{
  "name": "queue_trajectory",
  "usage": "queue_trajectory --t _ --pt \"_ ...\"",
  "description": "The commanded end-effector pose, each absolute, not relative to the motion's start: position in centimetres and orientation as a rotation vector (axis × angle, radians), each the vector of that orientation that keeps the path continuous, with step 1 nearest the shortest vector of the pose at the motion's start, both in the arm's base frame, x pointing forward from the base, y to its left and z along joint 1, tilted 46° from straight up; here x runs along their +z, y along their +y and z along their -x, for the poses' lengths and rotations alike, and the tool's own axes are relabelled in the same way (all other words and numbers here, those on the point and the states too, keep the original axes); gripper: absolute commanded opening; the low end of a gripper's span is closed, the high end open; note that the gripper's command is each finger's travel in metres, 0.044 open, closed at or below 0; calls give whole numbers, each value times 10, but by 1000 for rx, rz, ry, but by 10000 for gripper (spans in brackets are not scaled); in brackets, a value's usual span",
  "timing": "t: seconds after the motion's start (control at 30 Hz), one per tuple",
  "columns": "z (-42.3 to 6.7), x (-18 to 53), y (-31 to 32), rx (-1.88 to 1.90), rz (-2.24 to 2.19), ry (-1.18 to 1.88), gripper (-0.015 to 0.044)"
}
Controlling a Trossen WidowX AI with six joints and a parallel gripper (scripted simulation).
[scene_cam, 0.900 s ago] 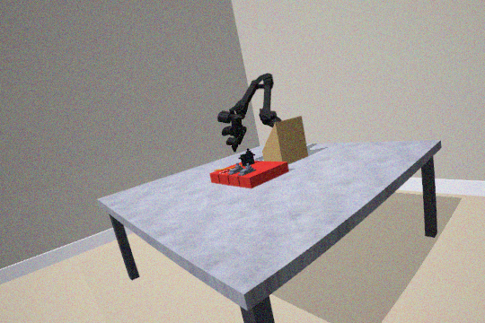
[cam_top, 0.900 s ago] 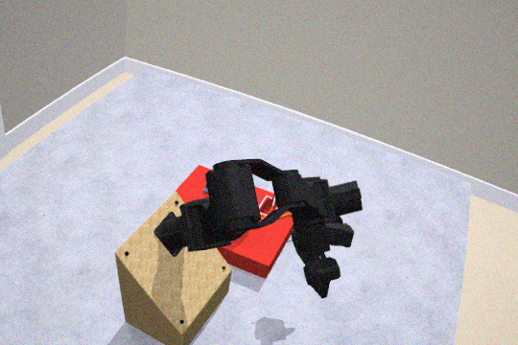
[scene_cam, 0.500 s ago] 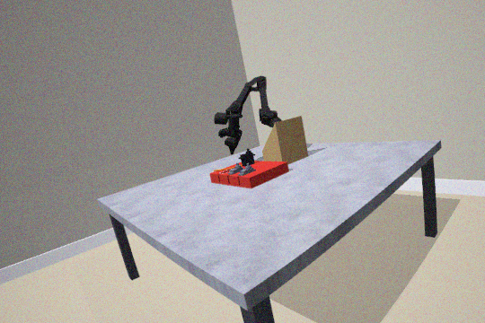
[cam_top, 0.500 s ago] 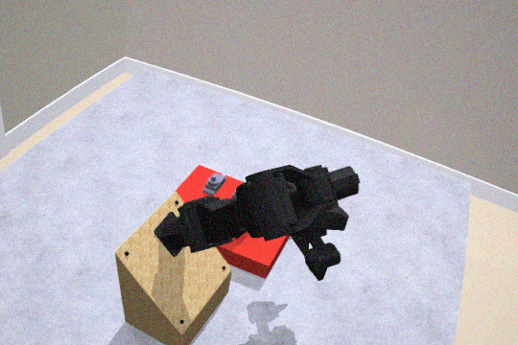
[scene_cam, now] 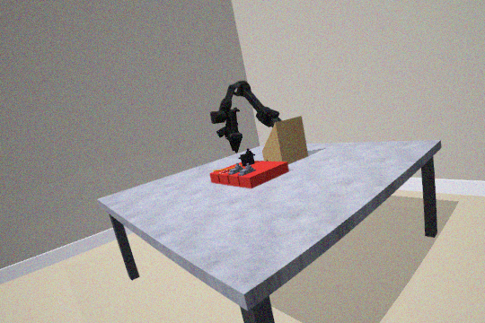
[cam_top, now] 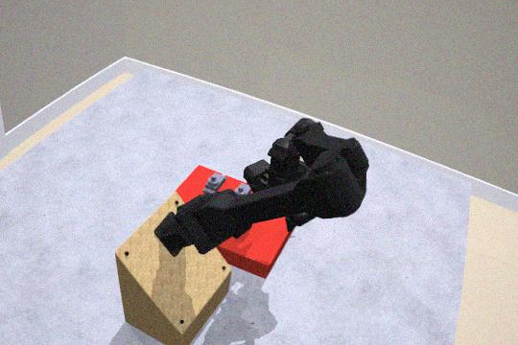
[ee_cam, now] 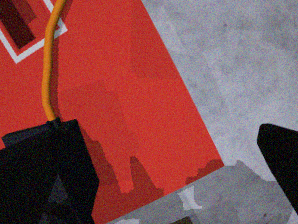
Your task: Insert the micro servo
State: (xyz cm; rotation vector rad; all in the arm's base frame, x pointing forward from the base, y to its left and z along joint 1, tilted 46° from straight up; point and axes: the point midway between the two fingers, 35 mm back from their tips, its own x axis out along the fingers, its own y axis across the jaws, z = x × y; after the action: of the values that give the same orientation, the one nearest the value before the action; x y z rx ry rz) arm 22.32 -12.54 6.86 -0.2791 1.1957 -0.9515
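Note:
The red deck lies on the table. The marked pocket is dark and empty inside a white outline at the upper left of the wrist view. The loose servo is black and rests on the deck; its exact pose is unclear. Its orange cable crosses the pocket outline. My gripper is open and empty above the deck. In the wrist view its left finger overlaps the servo and its right finger is beyond the deck edge. The arm hides the servo and pocket in the top view.
Grey fitted servos stand on the deck near one end. A tall wooden block stands beside the deck, under the arm's base. The table's long edge lies behind the arm in the top view.

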Motion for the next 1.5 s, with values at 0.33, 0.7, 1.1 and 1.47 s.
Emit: queue_trajectory --t 0.33,0.7,1.1,1.47 --pt "-233 29 -60 -816 420 1392 440" --pt "-232 13 -78 -817 421 1391 440" --pt "-231 1 -90 -818 422 1391 440" --pt "-231 0 -91 -818 422 1391 204"
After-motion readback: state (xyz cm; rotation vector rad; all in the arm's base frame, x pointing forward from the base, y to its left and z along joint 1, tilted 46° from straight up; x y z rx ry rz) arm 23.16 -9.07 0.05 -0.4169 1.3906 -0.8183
